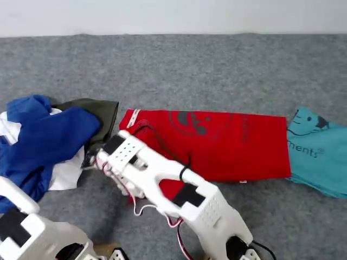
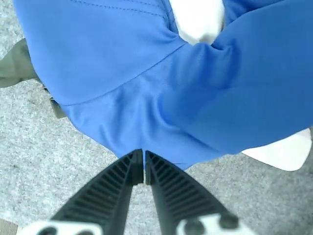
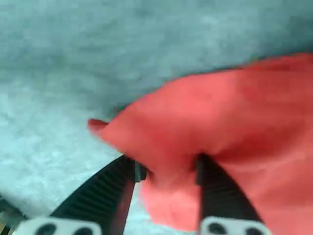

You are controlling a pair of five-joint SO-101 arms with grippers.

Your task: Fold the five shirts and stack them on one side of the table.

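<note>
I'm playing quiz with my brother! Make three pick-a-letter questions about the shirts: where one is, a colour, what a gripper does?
1. Where is the teal shirt? A) the high view's right edge B) the middle C) under an arm
2. The middle shirt is: A) yellow B) black C) red
3. The right gripper is: A) open over bare table B) closing on the middle shirt C) shut on nothing
Answers: 1 A, it lies at that edge; 2 C, plainly red; 3 B, red cloth sits between its fingers.

Shirt pile (image 1: 43, 141) at worktop (image 1: 190, 70) L side; flat shirt (image 1: 227, 143) in ctr; another shirt (image 1: 320, 157) just beside it, R edge.
</note>
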